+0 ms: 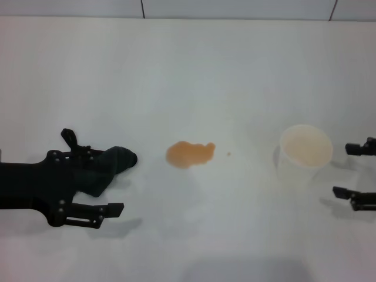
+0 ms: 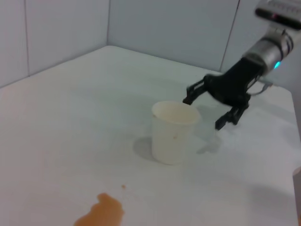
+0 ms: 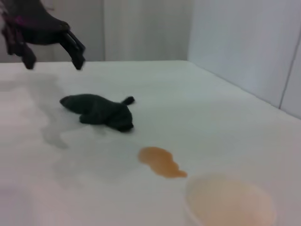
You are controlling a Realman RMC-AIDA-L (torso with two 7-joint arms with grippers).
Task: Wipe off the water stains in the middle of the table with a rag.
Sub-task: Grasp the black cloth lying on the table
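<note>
head view
left hand (image 1: 97,176): seen at the left side, fingers spread wide, nothing gripped; it is held above the rag
rag (image 1: 111,167): a dark crumpled cloth lying on the tabletop (image 1: 194,76) between and under the left hand's spread fingers
water stains (image 1: 190,154): an orange-brown blotch found just beyond the rag's tip, away from the left hand, with a tiny speck beside it
cup (image 1: 305,154): a pale cup standing upright between the stains and the right hand
right hand (image 1: 355,174): seen at the right edge, fingers spread, close beside the cup but apart from it

left wrist view
right hand (image 2: 210,111): shown just behind the cup (image 2: 174,132), fingers spread, nothing held
water stains (image 2: 101,213): seen on the tabletop (image 2: 70,117) on the near side of the cup

right wrist view
left hand (image 3: 51,54): raised clear above the tabletop (image 3: 188,94), fingers apart, empty
rag (image 3: 99,111): lying bunched below and just beyond the left hand, untouched
water stains (image 3: 161,162): seen between the rag and the cup (image 3: 230,202)
</note>
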